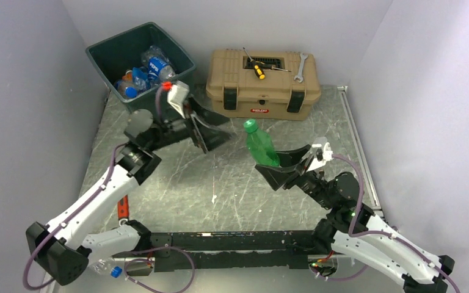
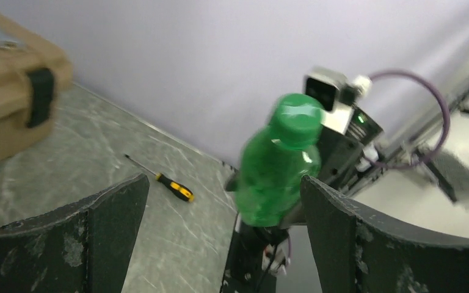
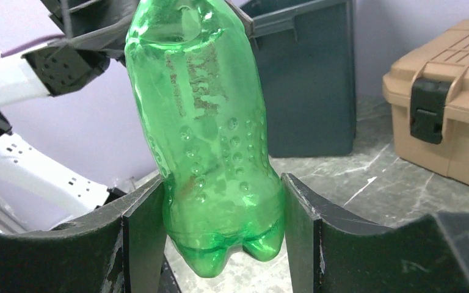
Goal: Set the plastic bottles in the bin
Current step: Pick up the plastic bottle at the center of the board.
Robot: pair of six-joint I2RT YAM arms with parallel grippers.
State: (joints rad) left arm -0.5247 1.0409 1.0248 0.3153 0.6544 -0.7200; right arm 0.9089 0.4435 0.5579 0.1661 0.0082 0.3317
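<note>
A green plastic bottle with a green cap stands upright above the table's middle. My right gripper is shut on its lower end. In the right wrist view both fingers press the sides of the bottle near its base, around the gripper's midpoint. My left gripper is wide open just left of the bottle and does not touch it. From the left wrist the bottle shows ahead, between the spread fingers of that gripper. The dark green bin at the back left holds several bottles.
A tan toolbox stands at the back, right of the bin, with a screwdriver and a wrench on its lid. Another screwdriver lies on the table. A clear bottle lies by the left arm's base, near an orange handle.
</note>
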